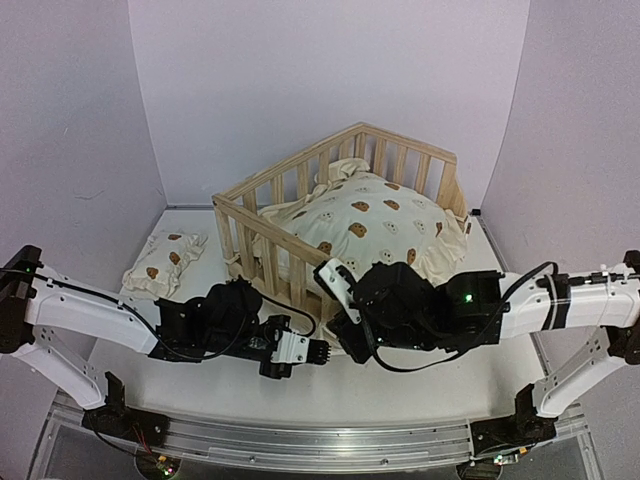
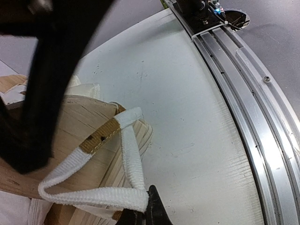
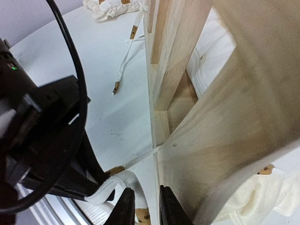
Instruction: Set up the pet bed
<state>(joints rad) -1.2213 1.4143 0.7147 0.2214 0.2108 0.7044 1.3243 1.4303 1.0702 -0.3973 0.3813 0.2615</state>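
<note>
On your L wrist cam, the left gripper sits at btm centre, jaws closed w/ a white woven tie pinched at the tips. The tie makes a loop: one run goes up to a tan section, the other lies flat toward the left. Behind it you've got the pine frame, pale wood, on the white table. An aluminium rail follows the table's right edge, w/ an arm base at its top end. A big dark blur covers top left; can't tell what it is.
</note>
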